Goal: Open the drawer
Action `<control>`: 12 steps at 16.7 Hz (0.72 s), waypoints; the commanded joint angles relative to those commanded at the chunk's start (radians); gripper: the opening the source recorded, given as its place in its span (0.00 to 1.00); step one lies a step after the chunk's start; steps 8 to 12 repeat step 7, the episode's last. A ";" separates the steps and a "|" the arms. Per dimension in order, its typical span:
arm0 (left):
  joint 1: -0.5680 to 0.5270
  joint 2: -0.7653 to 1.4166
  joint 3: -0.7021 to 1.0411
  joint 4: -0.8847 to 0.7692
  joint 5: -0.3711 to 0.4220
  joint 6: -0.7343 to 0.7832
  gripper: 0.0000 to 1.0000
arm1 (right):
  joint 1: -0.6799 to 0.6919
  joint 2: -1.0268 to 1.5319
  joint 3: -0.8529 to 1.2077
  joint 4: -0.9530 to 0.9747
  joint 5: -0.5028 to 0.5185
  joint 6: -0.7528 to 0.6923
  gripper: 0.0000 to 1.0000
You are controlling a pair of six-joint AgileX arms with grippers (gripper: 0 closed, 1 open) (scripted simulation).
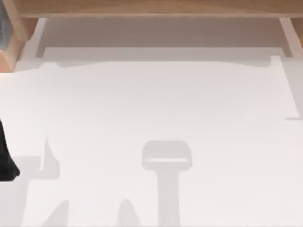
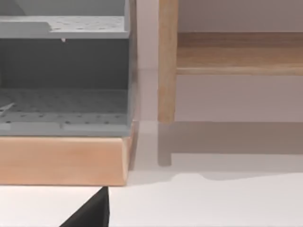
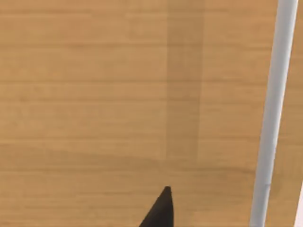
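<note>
The drawer's wooden front (image 3: 118,94) stands close before my right gripper, whose black tip (image 3: 161,210) pokes in at the picture's edge. A pale grey bar (image 3: 272,113) runs across that front beside the tip, apart from it. Whether the drawer is open or shut does not show. In the top view a wooden cabinet (image 1: 151,8) runs along the table's far edge. My left arm (image 1: 7,161) is parked at the table's left edge. Its gripper's black tip (image 2: 92,213) hangs over the white table, short of a wooden base.
A grey perforated shelf unit (image 2: 64,109) sits on a wooden base (image 2: 61,161) at the far left corner. Beside it stand a wooden post (image 2: 166,61) and a wooden shelf (image 2: 239,54). The white tabletop (image 1: 151,104) carries arm shadows near the front.
</note>
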 joint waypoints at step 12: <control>0.000 0.000 0.000 0.000 0.000 0.000 1.00 | 0.000 0.000 0.000 0.000 0.000 0.000 1.00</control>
